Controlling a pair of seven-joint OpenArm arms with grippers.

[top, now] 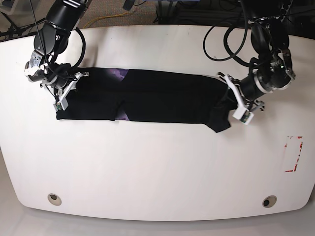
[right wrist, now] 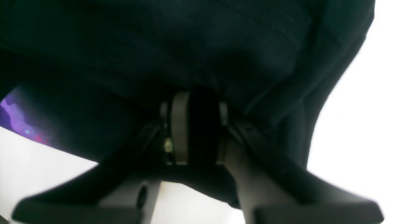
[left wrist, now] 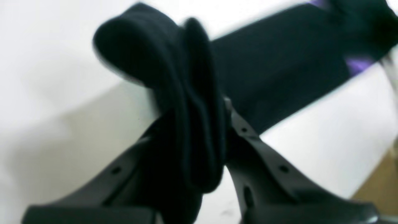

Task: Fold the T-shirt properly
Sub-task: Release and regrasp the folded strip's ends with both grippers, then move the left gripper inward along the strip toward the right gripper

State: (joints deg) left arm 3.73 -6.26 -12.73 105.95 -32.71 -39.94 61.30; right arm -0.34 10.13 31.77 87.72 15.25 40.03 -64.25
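The black T-shirt [top: 157, 101] lies in a long strip across the white table [top: 157, 167], and the left gripper [left wrist: 199, 124] pinches one end while the right gripper [right wrist: 194, 124] pinches the other, so each arm is nearest its own end.

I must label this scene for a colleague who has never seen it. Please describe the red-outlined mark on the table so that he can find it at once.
Start from the large white table with the long black T-shirt stretched across it. Go past the shirt's end held by the left claw, toward the table's edge on that side. There lies a small upright rectangle mark, drawn in broken red lines, the only red thing on the white surface.
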